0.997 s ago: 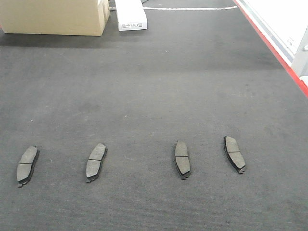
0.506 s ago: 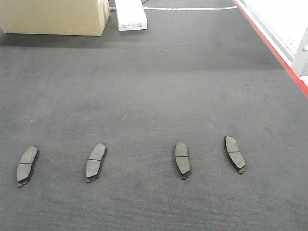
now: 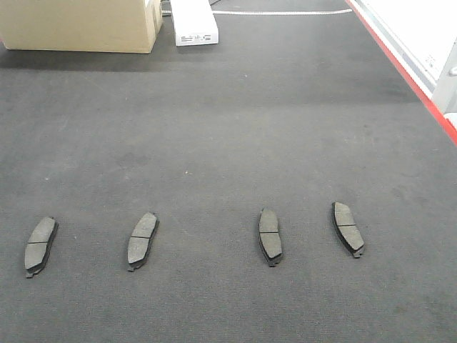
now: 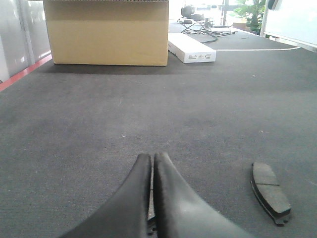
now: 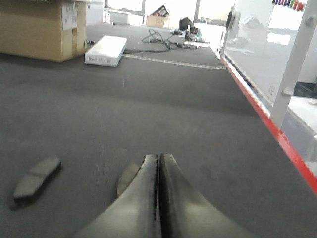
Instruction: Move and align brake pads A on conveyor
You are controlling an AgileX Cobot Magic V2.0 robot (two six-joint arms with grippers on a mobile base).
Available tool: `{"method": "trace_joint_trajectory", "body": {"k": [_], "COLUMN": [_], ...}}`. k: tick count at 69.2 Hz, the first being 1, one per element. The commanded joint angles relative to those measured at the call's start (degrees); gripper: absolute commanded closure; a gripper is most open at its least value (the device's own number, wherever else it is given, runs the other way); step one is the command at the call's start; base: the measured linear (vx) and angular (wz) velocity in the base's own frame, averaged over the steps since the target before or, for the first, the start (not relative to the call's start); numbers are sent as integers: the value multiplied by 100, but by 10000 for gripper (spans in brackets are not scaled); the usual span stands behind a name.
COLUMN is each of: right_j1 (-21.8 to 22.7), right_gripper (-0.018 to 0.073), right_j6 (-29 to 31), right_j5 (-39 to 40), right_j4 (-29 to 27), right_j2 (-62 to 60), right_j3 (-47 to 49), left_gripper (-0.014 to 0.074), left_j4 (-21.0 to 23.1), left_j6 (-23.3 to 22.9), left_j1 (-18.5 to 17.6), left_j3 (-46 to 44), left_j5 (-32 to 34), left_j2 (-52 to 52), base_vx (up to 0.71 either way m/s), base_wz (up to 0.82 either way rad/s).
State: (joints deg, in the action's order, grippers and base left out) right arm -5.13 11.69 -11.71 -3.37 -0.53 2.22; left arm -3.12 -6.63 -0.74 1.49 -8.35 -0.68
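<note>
seemingly nearly done: four brake pads A (image 3: 143, 240) lay in a row across the lower conveyor (image 3: 235, 128), angles uneven; left gripper (image 4: 151, 163) and right gripper (image 5: 159, 163) were closed, empty.

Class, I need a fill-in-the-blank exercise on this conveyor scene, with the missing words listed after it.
1. The number of brake pads lying on the conveyor is ____.
2. The strip along the conveyor's right edge is coloured ____.
3. At the far left end of the belt stands a cardboard ____, with a white carton beside it.
4. The left gripper and the right gripper both have their fingers ____.

Missing words: four; red; box; shut
</note>
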Motion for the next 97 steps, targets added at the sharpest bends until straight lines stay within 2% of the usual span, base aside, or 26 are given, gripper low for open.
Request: {"method": "trace_joint_trajectory", "body": {"k": [1, 6, 17, 37, 49, 68, 97], "right_j1": [33, 33, 33, 33, 33, 33, 33], "right_gripper": [569, 569, 569, 569, 569, 569, 569], "right_j6": [-44, -201, -547, -609, -1201, -1238, -1238], "right_j5": [719, 911, 821, 821, 821, 812, 812], "right_j4": [82, 142, 547, 732, 1303, 1048, 1031], "right_j2": [-96, -96, -96, -96, -96, -96, -96], "right_j3": [-201, -418, -413, -413, -413, -413, -413], "left_gripper": [602, 602, 602, 602, 602, 602, 602], "left_j4": [53, 53, 53, 53, 53, 53, 53], "left_j6": [9, 9, 9, 9, 9, 9, 9], "left_j1": [0, 0, 0, 0, 0, 0, 0], "left_j3": [136, 136, 136, 136, 136, 136, 136], "left_j5": [454, 454, 454, 454, 454, 454, 454], "left_j2": [-84, -84, -84, -84, -84, -84, -84], "base_vx": [0, 0, 0, 0, 0, 0, 0], "base_wz": [0, 0, 0, 0, 0, 0, 0]}}
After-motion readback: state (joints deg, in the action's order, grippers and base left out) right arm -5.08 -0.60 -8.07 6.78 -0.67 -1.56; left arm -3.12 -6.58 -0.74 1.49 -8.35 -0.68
